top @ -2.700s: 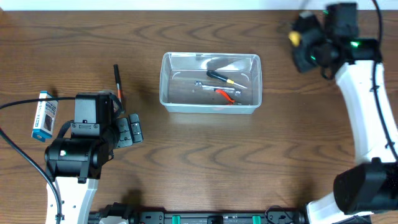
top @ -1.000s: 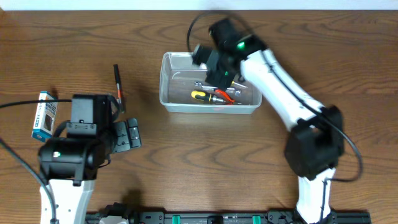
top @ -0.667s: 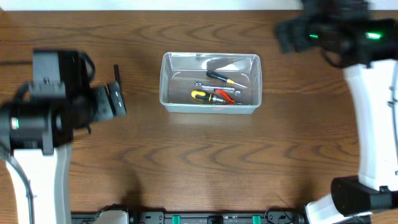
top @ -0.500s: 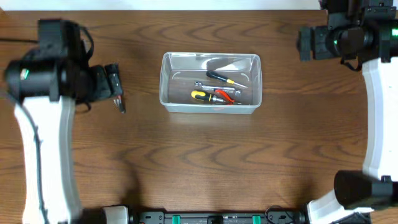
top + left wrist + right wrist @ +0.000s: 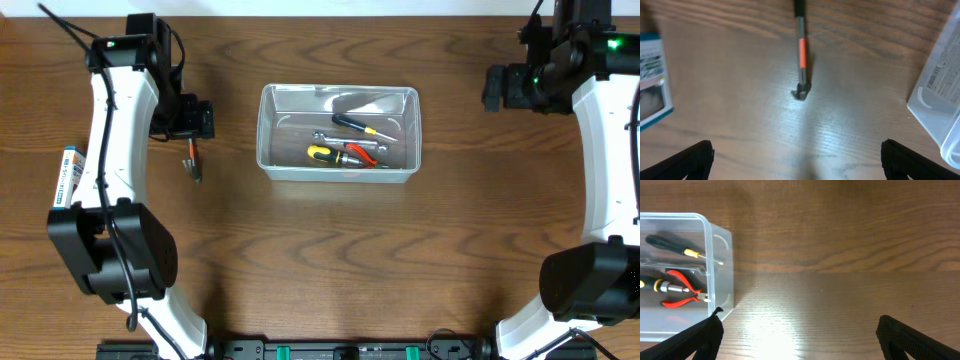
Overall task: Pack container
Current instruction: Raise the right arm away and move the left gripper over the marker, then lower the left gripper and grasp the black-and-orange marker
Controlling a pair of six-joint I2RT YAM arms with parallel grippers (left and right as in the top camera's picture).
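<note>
Left gripper [image 5: 796, 146]: jaws spread wide, empty, black-and-orange tool [image 5: 801, 50] just ahead.
Right gripper [image 5: 800, 317]: spread wide, empty; I read it over bare desk [image 5: 840, 255].
Container [image 5: 300, 172]: on desk between both grippers, hand tools [image 5: 345, 152] inside.

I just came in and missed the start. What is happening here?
Two robot arms are packing tools into the clear container, where two screwdrivers and red pliers already lie. The left gripper, open, hovers over a thin black-orange tool on the table beside it. The right gripper is open and empty, to the container's right.
</note>
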